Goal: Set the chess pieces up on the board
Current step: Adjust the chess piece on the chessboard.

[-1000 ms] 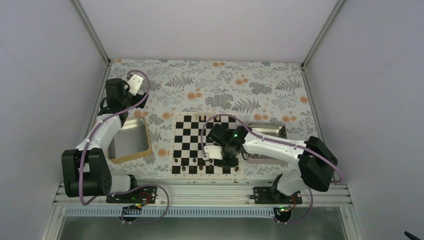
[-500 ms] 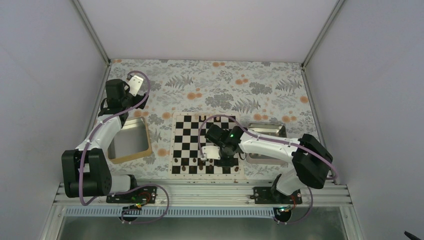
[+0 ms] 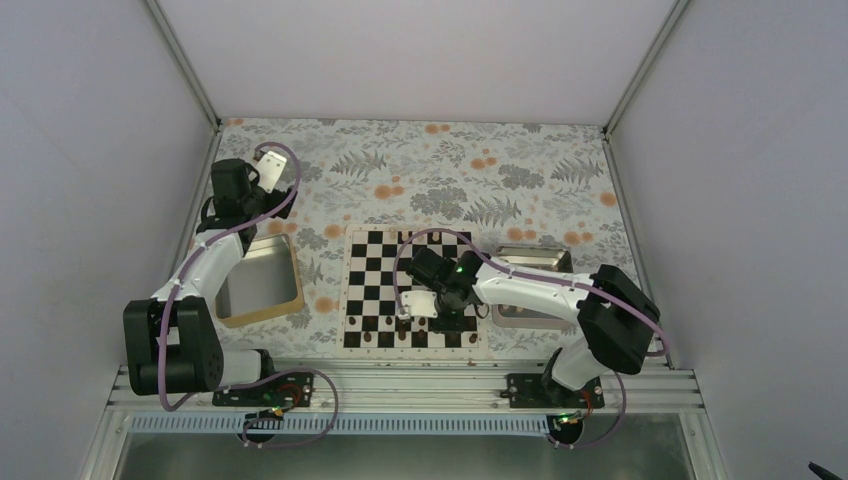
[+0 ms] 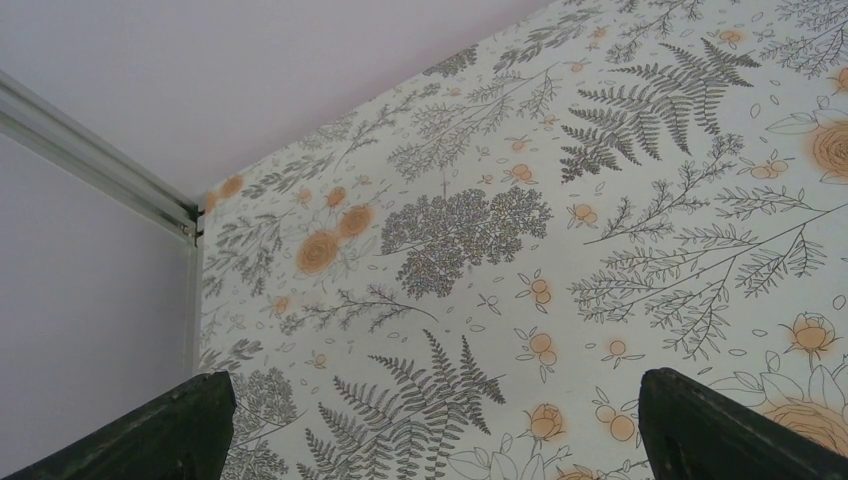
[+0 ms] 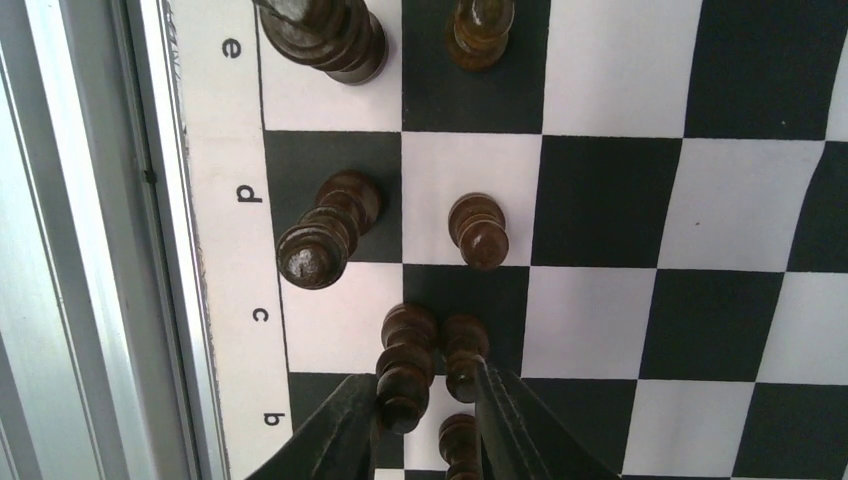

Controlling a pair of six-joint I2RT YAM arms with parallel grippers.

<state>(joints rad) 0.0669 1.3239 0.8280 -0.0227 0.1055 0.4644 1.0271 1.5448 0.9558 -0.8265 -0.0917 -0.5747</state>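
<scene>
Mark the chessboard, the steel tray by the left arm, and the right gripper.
chessboard [image 3: 372, 262]: top external view, on a bare square.
steel tray [image 3: 268, 282]: top external view, on its bare floor.
right gripper [image 5: 425, 385]: right wrist view, midway between its fingertips.

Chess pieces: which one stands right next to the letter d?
The tall dark piece with the round knob, on the black edge square. The short pawn beside it stands one square farther in, on white.
</scene>
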